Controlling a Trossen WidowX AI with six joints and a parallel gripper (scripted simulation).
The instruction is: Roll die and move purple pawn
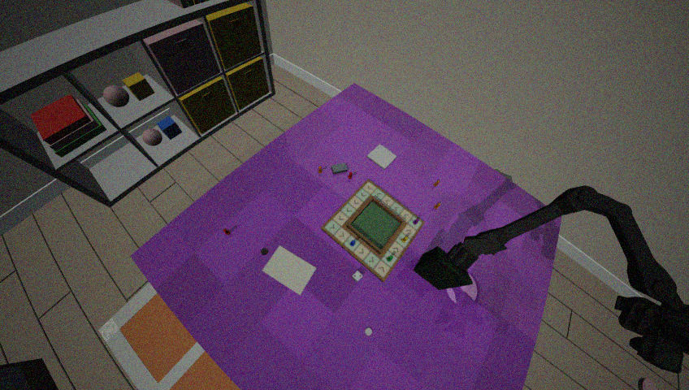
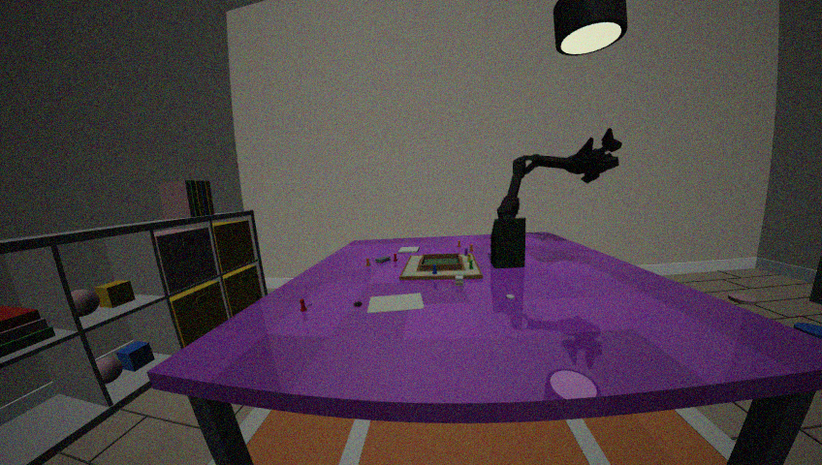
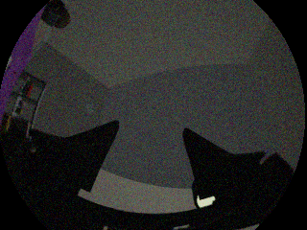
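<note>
The white die [image 1: 357, 275] [image 2: 458, 280] lies on the purple table, just outside the board's near edge; its top pips are too small to read. The square board [image 1: 340, 218] [image 2: 410, 270] has a ring of arrow tiles around the brown-rimmed, green-floored tray [image 1: 363, 239], which looks empty. The purple pawn [image 1: 416, 220] [image 2: 465, 251] stands at the board's right corner in the top view. Yellow [image 1: 405, 237], green [image 1: 389, 257] and blue [image 1: 352, 242] pawns stand on other tiles. My gripper [image 3: 152, 127] is open and empty, high up and well away from the board and die.
Red [image 1: 227, 231] [image 1: 350, 175] and orange [image 1: 319, 169] [image 1: 435, 183] [image 1: 436, 205] pieces stand off the board. A grey block [image 1: 339, 168], pale sheets [image 1: 382, 155] [image 1: 288, 269], a dark round piece [image 1: 264, 251] and a white disc [image 1: 368, 331] lie on the table. A lamp [image 2: 589, 25] hangs above.
</note>
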